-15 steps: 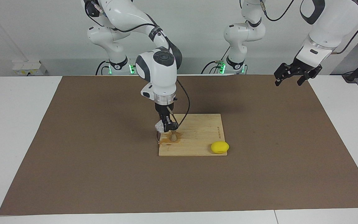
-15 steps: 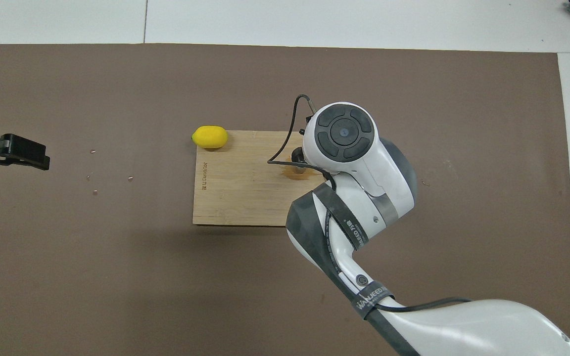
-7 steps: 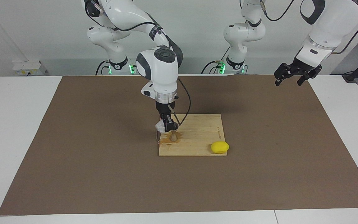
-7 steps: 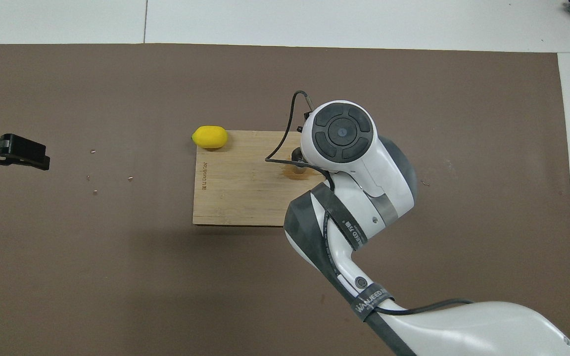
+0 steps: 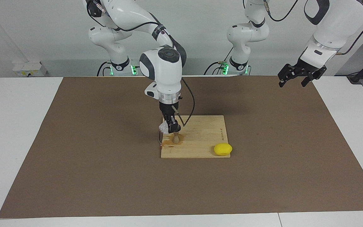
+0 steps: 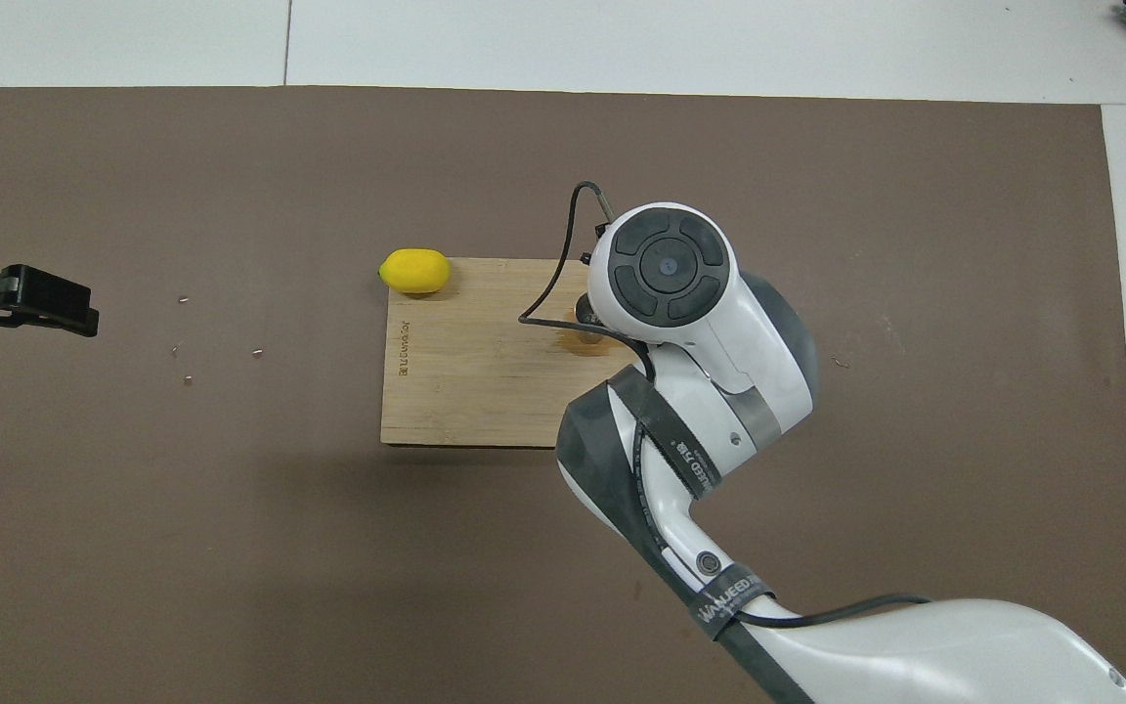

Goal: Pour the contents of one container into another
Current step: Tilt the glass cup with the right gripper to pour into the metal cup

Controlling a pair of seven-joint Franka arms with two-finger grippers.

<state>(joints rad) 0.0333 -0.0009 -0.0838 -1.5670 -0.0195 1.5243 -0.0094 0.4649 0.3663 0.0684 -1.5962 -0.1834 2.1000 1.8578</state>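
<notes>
Clear faceted glass catches the light in my right gripper (image 5: 171,127): the black fingers are clamped on the small short clear glass tumbler (image 5: 163,127), held tilted over the small silvery hourglass-shaped metal jigger (image 5: 176,138). That jigger stands upright on the pale bamboo cutting board (image 5: 200,135), near the corner toward the right arm's end of the table and farther from the robots. A darker wet-looking stain (image 5: 169,143) spreads on the wood around its foot. From overhead, the right arm's white wrist housing (image 6: 666,274) hides the gripper and the tumbler; only the jigger's rim (image 6: 586,310) and the stain (image 6: 584,341) show at its edge. A black cable (image 5: 190,104) loops from the wrist over the board.

A smooth yellow lemon-shaped object (image 5: 222,149) rests at the board's corner toward the left arm's end, farther from the robots, partly overhanging the matte brown table mat (image 5: 106,176). A few tiny pale specks (image 6: 187,352) lie on the mat, toward the left arm's end.

My left gripper (image 5: 298,77) waits raised over the mat's edge at its own end of the table, fingers spread apart and holding nothing.
</notes>
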